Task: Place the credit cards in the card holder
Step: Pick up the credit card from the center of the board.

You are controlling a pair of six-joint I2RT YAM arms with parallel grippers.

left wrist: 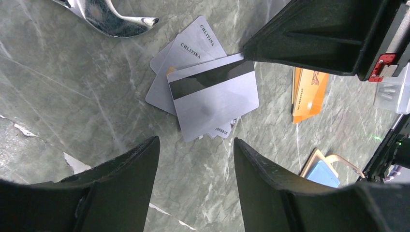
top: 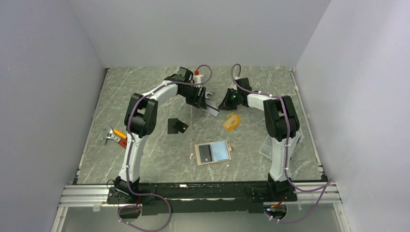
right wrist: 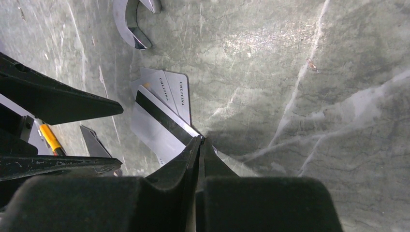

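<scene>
A fanned stack of silver-grey cards (left wrist: pixel 186 53) lies on the marble table. My right gripper (right wrist: pixel 199 140) is shut on the corner of the top silver card (left wrist: pixel 212 96), the one with a black stripe, which also shows in the right wrist view (right wrist: pixel 157 128). My left gripper (left wrist: pixel 196 142) is open and empty just above the table beside the stack. The orange card (top: pixel 232 121) lies right of the stack, the black card (top: pixel 177 125) to the left. The tan card holder (top: pixel 212 152) lies open nearer the arms, one card in its left pocket.
A chrome wrench (left wrist: pixel 109 17) lies just beyond the cards, also in the right wrist view (right wrist: pixel 133 26). Hand tools with orange handles (top: pixel 115 137) lie at the left edge. A clear plastic box (top: pixel 267 148) sits by the right arm's base.
</scene>
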